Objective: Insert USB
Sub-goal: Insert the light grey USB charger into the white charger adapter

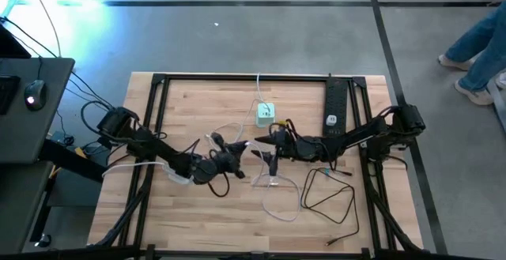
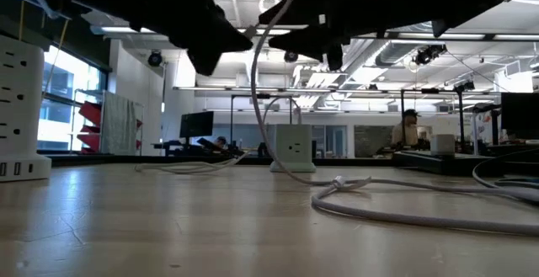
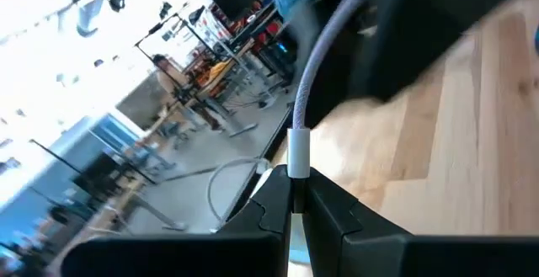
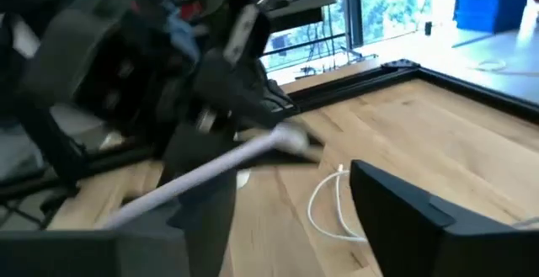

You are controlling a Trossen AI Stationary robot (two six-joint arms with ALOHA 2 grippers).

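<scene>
A white USB cable (image 1: 273, 189) loops over the wooden table, and its near end rises to my left gripper (image 1: 232, 158), which is shut on it at mid-table. In the low view the cable (image 2: 255, 83) hangs from the grippers down to the tabletop. My right gripper (image 4: 295, 218) is open and faces the left one closely; the cable (image 4: 202, 174) crosses in front of one of its fingers, and I cannot tell whether they touch. A pale green-and-white charger cube (image 1: 265, 114) stands on its base beyond both grippers, toward the far edge. My left gripper pinches the cable's white plug sleeve (image 3: 298, 152) between its two fingers (image 3: 333, 205), with the fingers lying along the cable. The end is lifted clear of the table. From the sleeve the cord (image 3: 324, 50) curves away past the right gripper.
A black power strip (image 1: 335, 106) lies by the far right corner. A thin black cable (image 1: 328, 193) loops near the right arm. A white power strip (image 1: 179, 176) sits under the left arm. The black frame (image 1: 237, 78) rims the table. A person's legs (image 1: 478, 47) stand beyond the right side.
</scene>
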